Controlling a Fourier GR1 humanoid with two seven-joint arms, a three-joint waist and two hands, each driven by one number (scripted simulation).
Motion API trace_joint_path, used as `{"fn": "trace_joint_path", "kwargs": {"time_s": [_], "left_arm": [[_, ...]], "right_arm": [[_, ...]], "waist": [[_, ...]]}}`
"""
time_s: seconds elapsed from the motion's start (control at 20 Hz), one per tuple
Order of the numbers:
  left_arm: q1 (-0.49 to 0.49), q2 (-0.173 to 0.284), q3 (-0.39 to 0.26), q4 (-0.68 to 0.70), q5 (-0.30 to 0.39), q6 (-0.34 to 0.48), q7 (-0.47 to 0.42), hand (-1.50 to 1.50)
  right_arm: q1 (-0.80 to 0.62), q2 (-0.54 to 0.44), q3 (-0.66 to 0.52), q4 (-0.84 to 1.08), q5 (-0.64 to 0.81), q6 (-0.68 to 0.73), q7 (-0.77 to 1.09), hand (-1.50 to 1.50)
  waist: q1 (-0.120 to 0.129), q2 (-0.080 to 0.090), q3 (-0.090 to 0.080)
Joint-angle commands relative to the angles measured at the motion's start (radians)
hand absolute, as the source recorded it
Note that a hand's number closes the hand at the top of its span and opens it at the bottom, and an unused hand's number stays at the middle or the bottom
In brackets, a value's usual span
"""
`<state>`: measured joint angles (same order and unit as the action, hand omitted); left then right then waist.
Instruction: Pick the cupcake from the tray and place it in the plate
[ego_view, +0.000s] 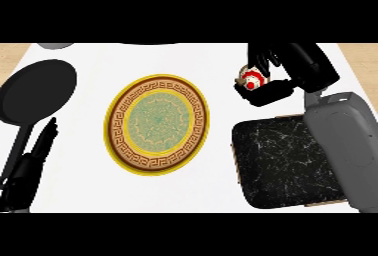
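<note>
The right hand (275, 75) has its fingers curled round the cupcake (252, 78), beyond the marble tray (284, 165). Carrying step; next, swing left over the patterned plate (157, 124) (left hand (33, 155) relaxed, resting).

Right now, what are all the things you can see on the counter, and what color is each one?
plate: one, gold rim with a brown patterned band and a green middle, in the center of the counter, nothing on it.
tray: one, black marbled with white veins, at the right, nothing on it.
cupcake: one, white and red, above the tray's far edge, held in the right robot hand.
pan: one, black, round with a long handle, at the left.
counter: one, white top.
right robot hand: one, black on a grey forearm, upper right, curled round the cupcake.
left robot hand: one, black, lower left, fingers straight, resting.
</note>
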<state>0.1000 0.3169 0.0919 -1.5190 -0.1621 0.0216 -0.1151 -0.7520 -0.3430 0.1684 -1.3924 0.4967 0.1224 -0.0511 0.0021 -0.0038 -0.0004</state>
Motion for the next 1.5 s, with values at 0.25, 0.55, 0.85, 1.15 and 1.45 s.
{"fn": "trace_joint_path", "kwargs": {"time_s": [0.25,0.55,0.85,1.15,1.45], "left_arm": [[-0.026,-0.030,0.007,0.005,-0.025,0.014,0.014,0.00],[0.010,-0.002,0.017,-0.050,-0.004,-0.043,0.028,0.00],[-0.005,-0.034,-0.008,-0.046,-0.034,-0.026,0.034,0.00],[-0.042,-0.048,-0.028,-0.025,-0.048,-0.026,0.024,0.00],[-0.100,-0.044,-0.001,0.069,-0.062,-0.014,-0.018,0.00]], "right_arm": [[-0.087,0.242,0.095,0.034,0.068,0.000,0.184,1.50],[-0.211,0.340,0.187,0.192,0.073,-0.024,0.317,1.50],[-0.282,0.342,0.345,0.428,-0.027,-0.170,0.294,1.50],[-0.267,0.343,0.384,0.535,-0.277,-0.269,0.294,1.50],[-0.288,0.343,0.548,0.663,-0.392,-0.420,0.283,-1.50]], "waist": [[0.005,0.004,0.000],[0.017,0.004,0.000],[0.035,0.008,0.000],[0.076,0.015,0.001],[0.059,0.016,0.000]]}}
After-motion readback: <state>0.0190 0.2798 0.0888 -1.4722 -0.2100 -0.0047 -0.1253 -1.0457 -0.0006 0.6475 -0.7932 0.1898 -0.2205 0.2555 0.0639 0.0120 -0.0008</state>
